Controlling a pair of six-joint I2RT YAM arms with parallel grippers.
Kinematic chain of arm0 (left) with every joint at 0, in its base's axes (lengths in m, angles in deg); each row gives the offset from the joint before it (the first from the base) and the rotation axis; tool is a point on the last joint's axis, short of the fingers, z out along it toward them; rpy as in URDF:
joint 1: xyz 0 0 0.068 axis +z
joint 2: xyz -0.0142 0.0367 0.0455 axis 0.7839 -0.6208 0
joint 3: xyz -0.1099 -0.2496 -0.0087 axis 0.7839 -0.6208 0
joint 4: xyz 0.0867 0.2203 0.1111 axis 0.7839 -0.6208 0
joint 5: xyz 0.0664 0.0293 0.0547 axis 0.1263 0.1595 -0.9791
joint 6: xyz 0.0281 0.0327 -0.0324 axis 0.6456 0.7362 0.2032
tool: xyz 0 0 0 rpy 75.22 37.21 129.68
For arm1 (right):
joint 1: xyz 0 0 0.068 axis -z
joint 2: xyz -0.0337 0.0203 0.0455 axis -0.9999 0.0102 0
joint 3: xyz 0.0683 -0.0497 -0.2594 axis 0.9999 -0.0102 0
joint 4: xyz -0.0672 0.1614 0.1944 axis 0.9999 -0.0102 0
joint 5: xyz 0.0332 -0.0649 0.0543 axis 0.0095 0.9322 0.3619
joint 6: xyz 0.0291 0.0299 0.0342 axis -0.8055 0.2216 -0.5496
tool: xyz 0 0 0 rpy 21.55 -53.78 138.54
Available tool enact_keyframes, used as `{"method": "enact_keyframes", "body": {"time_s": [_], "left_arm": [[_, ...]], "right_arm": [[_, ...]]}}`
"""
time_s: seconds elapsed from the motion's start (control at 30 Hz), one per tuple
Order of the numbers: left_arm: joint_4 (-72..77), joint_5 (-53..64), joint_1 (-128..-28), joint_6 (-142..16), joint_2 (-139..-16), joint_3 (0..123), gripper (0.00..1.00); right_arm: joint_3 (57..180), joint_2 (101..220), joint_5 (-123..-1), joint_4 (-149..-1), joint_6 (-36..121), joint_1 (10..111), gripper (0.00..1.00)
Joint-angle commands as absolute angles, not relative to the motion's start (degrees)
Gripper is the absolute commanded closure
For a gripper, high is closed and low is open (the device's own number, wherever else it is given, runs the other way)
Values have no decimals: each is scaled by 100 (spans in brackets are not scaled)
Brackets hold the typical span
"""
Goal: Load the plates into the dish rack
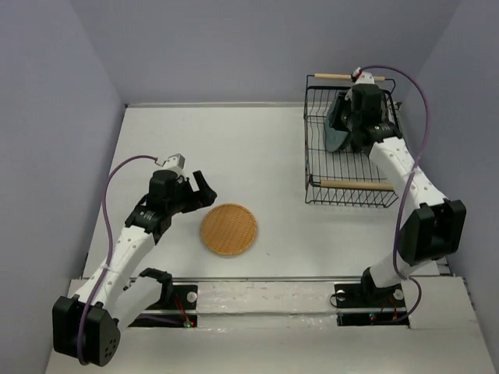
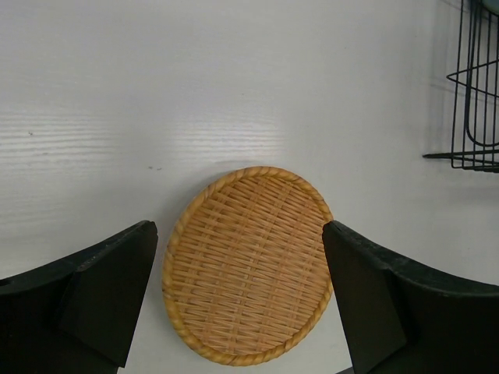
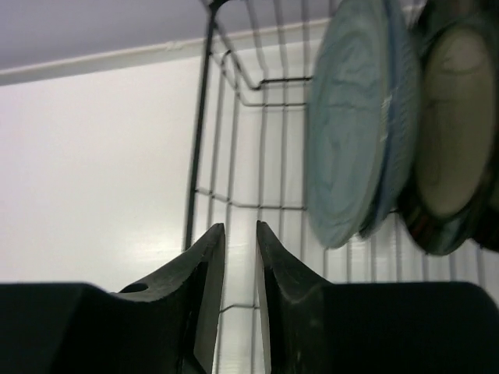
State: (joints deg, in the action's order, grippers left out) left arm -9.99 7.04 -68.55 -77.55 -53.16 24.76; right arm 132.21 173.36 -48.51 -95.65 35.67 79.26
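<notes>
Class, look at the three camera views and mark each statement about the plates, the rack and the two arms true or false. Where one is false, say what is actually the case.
1. The woven plate lies flat on the table. True.
2. The left end effector is closed on the woven plate. False: its jaws stand wide open and it holds nothing.
3. A teal plate stands on edge in the dish rack. True.
4. The right end effector hangs over the woven plate. False: it is inside the dish rack, beside the standing plates.
</notes>
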Motion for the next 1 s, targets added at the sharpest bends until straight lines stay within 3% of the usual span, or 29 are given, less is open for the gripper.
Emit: {"method": "enact_keyframes", "body": {"time_s": [0.0, 0.13, 0.4, 0.67, 0.8, 0.9, 0.93, 0.97], "left_arm": [[-1649, 300, -6824, -8166, -5454, 2741, 4], [-2431, 1, -6691, -8878, -5525, 2725, 4], [-2688, 353, -6744, -9240, -5997, 2170, 9], [-1664, 965, -6981, -9328, -7027, 1793, 19], [-1222, 1186, -7069, -9285, -7388, 1678, 33], [-819, 1344, -7069, -9328, -7336, 1530, 59], [-608, 1415, -7069, -9345, -7353, 1407, 75], [-554, 1494, -7069, -9346, -7370, 1380, 86]], "right_arm": [[12326, 16273, -5290, -8575, 3048, 7457, 71], [11526, 15474, -5520, -8257, 2845, 6755, 65], [10831, 14690, -6055, -8089, 2722, 6296, 63], [10102, 14118, -6327, -8063, 2634, 6191, 63], [9934, 14056, -6398, -8063, 2607, 6191, 63], [9855, 14038, -6442, -8028, 2555, 6191, 63], [9829, 14030, -6512, -8019, 2537, 6191, 63], [9811, 14030, -6573, -8019, 2520, 6191, 63]]}}
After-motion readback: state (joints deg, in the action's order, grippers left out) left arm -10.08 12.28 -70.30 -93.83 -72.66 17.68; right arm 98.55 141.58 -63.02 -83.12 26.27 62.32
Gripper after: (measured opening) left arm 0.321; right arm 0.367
